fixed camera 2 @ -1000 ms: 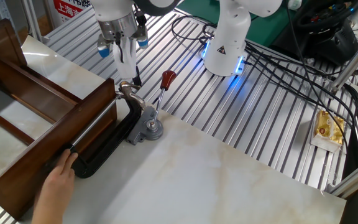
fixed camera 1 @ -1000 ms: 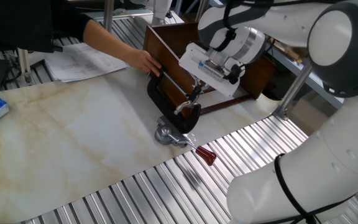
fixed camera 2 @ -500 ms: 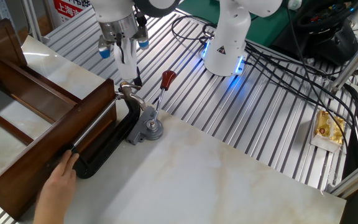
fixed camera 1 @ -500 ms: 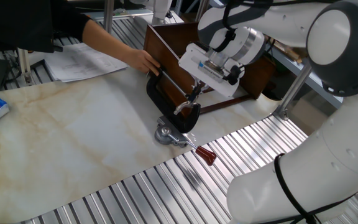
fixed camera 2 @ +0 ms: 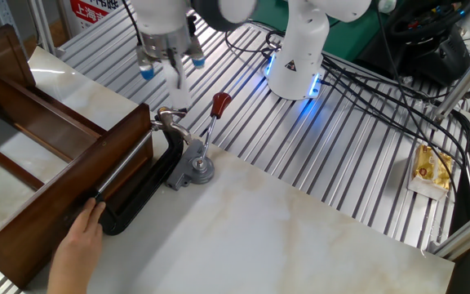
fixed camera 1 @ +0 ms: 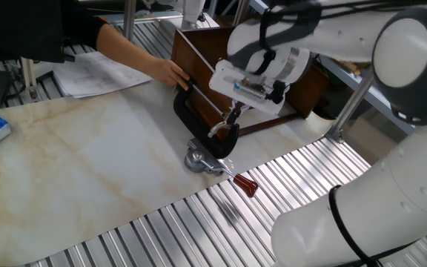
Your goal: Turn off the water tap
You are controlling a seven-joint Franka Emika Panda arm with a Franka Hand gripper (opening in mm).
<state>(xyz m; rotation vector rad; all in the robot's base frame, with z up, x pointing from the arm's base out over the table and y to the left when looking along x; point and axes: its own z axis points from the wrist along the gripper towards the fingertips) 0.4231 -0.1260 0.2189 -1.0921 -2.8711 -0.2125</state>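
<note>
One brown wooden box (fixed camera 2: 47, 175) stands on the marble table (fixed camera 2: 300, 237), steadied by a person's hand (fixed camera 2: 76, 253) at its near corner. One black clamp (fixed camera 2: 141, 192) grips the box wall, with a separate grey device beside it, its red-handled lever jutting toward the ribbed metal surface. The tap (fixed camera 2: 170, 121) sits at the clamp's jaw beside the box edge. The gripper (fixed camera 2: 178, 91) hangs just above it, blurred; whether its fingers are apart or together I cannot tell. Compared with half a second ago, it has stayed at about the same height.
</note>
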